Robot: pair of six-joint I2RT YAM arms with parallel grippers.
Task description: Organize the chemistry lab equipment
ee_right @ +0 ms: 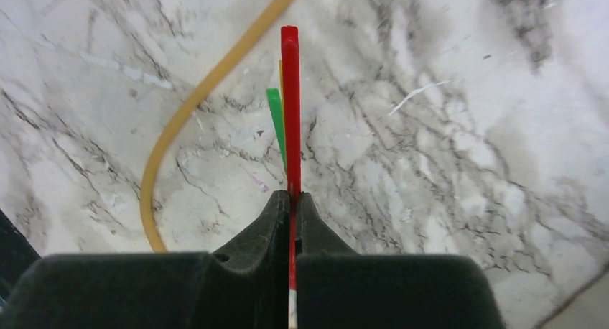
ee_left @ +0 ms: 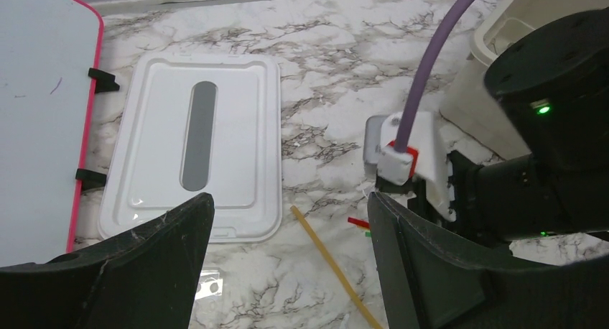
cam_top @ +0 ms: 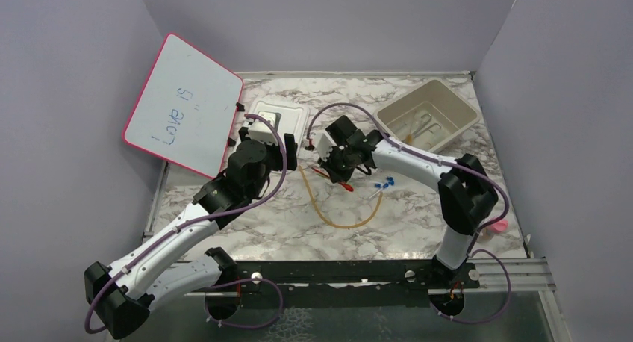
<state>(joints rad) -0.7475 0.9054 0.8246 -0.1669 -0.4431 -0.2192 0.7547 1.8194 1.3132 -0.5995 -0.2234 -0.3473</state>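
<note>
A thin stick of red and green strips (ee_right: 289, 92) is pinched between the jaws of my right gripper (ee_right: 293, 195), which is shut on it just above the marble table; in the top view the stick (cam_top: 345, 185) pokes out under that gripper (cam_top: 337, 176). An amber rubber tube (cam_top: 340, 222) loops on the table beside it, and the right wrist view shows the tube (ee_right: 188, 110) curving to the left. Tiny blue pieces (cam_top: 387, 184) lie to the right. My left gripper (ee_left: 289, 200) hangs open over the tube's end (ee_left: 337, 264), holding nothing.
A white lid (ee_left: 237, 164) lies flat at the back left, beside the pink-framed whiteboard (cam_top: 183, 107). A beige bin (cam_top: 463, 110) at the back right holds some thin items. A small pink object (cam_top: 499, 225) lies by the right arm's base.
</note>
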